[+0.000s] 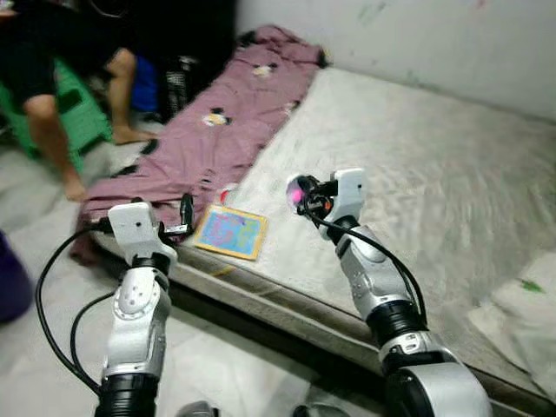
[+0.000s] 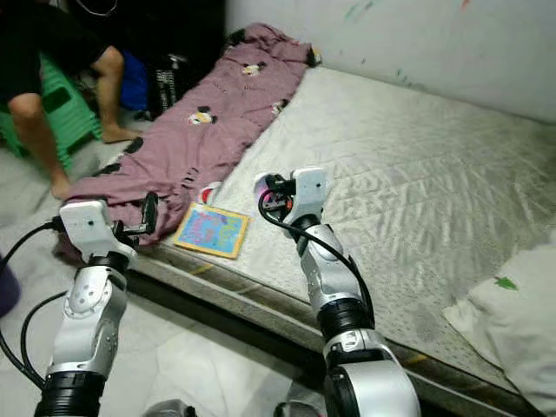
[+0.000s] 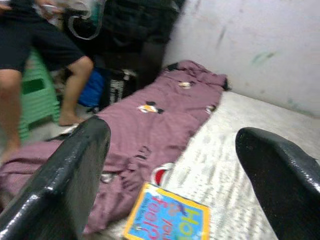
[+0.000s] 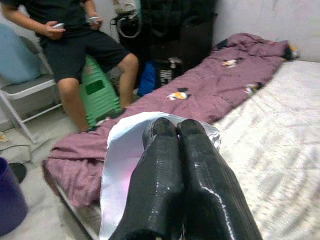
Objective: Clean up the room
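Right end effector pinching a silvery wrapper over the mattress edge; left end effector spread wide beside the bed.

The right end effector (image 4: 179, 131) is raised above the mattress (image 1: 417, 165), its two black fingers pressed together on a shiny silver-and-pink wrapper (image 4: 125, 160) (a foil packet, as far as can be made out). The left end effector (image 3: 172, 165) hangs at the near corner of the bed with its fingers well apart. A colourful book (image 1: 230, 232) lies flat on the mattress just beside the crumpled purple blanket (image 1: 217, 130). A person's leg (image 1: 48, 139) rests near a green stool (image 1: 82, 117) on the floor; a white pillow (image 2: 512, 313) sits at the right.
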Available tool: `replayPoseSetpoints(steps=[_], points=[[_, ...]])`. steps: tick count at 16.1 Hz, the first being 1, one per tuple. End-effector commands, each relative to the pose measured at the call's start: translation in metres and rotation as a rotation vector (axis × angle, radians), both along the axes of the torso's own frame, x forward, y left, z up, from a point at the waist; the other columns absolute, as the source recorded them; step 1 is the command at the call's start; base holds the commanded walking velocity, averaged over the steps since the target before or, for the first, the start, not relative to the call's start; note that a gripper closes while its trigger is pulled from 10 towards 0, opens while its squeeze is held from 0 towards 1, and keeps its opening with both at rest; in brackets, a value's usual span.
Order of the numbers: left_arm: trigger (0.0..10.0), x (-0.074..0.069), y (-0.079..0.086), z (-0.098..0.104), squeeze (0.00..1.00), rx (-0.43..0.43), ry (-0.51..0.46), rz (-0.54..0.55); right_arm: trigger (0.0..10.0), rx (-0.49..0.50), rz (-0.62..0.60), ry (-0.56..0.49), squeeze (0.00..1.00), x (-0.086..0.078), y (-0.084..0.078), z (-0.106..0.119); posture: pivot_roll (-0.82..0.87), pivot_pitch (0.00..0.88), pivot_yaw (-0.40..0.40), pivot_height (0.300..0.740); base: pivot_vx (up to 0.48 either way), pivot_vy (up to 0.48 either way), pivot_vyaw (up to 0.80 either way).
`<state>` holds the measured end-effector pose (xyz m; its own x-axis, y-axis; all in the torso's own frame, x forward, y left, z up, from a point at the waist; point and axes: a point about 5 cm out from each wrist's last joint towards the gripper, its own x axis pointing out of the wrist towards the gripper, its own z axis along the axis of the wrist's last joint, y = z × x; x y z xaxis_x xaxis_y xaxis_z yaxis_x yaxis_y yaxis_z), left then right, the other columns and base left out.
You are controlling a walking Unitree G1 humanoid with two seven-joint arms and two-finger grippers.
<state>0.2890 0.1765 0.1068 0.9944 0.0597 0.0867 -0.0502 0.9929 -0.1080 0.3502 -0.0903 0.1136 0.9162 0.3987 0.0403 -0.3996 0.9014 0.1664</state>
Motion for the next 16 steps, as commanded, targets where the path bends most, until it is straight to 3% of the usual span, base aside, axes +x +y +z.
replayPoseSetpoints(steps=[1, 9, 13, 16], points=[[10.0, 0.0006, -0.0029, 0.0041, 0.0, 0.003, -0.019, -0.014, 10.0, 0.006, -0.017, -0.011, 0.0, 0.0014, -0.0044, 0.0028, 0.07, 0.0, -0.047, 0.74, 0.274, 0.0, 0.0], [10.0, 0.0002, -0.0037, 0.0033, 0.0, 0.007, -0.016, -0.025, 10.0, -0.006, -0.025, -0.015, 0.0, 0.002, -0.0071, 0.0025, 0.07, 0.0, -0.046, 0.74, 0.313, 0.0, 0.0], [10.0, 0.0006, -0.0003, 0.0006, 0.0, 0.006, 0.005, 0.006, 10.0, -0.012, -0.036, -0.012, 0.0, 0.0026, -0.0104, 0.0015, 0.07, 0.0, -0.045, 0.74, 0.0, 0.0, 0.0], [10.0, 0.0, -0.0045, 0.0049, 0.0, 0.007, -0.028, -0.035, 10.0, -0.013, -0.043, -0.007, 0.0, 0.0027, -0.0109, 0.001, 0.07, 0.0, -0.043, 0.74, 0.091, 0.0, -0.27]])
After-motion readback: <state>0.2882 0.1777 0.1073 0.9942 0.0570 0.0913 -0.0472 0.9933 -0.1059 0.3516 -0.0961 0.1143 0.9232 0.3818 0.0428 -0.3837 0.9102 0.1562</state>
